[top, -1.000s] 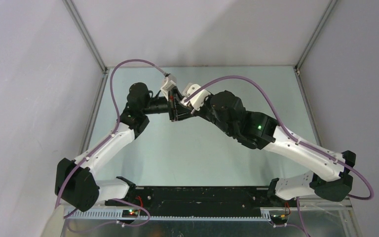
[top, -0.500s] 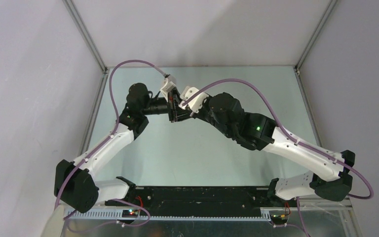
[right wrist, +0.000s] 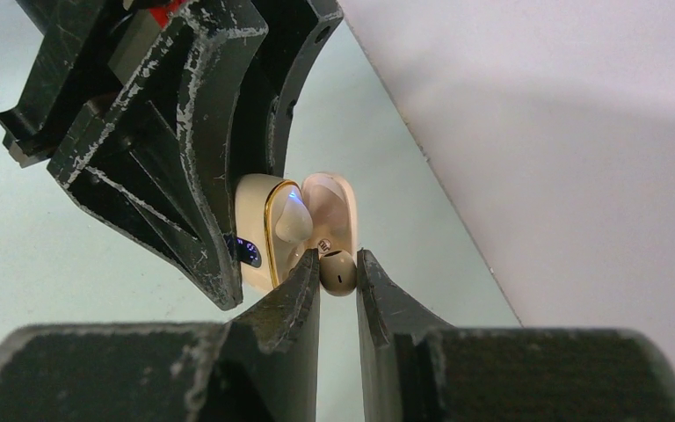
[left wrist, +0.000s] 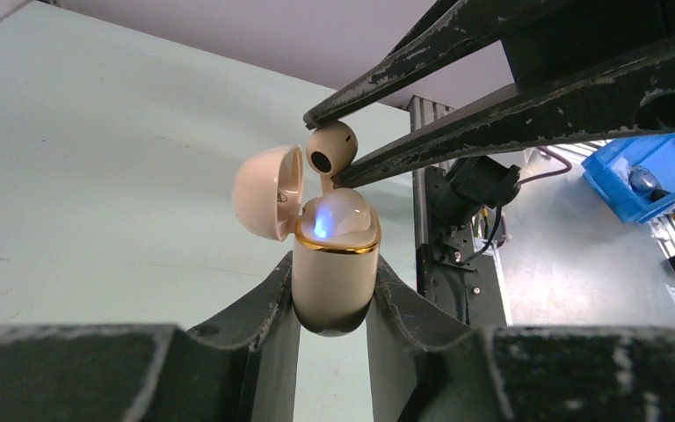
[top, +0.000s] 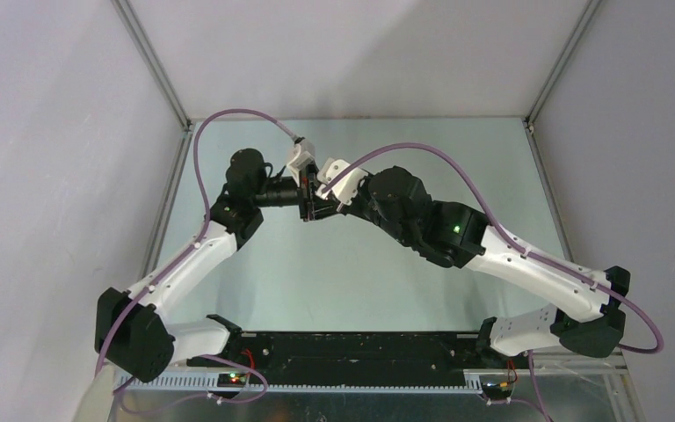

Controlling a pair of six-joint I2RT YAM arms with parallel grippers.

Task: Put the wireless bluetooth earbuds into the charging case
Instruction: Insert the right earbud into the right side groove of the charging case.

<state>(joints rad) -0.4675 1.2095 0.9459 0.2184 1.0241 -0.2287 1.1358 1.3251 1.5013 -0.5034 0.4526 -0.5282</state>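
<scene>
Now the right arm has barely moved over the last second, so in the top view the two wrists sit about as close together above the far middle of the table as they did before. That leaves little of the gap for the insertion. The left gripper is clamped on the lower body of the beige charging case and holds it upright in the air, with its lid swung open to one side. One seated earbud already sits in its socket and glows with a blue light. The right gripper is nearly closed, its tips pinching the rounded head of the loose earbud. That bud hangs just above the case's open mouth, between the lid and the seated bud, with its stem pointing down toward the free socket. Whether the stem tip has entered the socket cannot be told, since the seated bud hides it. Judging from this, half the task is done and the second bud is lined up. What remains is probably a short, straight push down and then a release. A slight tilt could catch the stem on the gold rim.
</scene>
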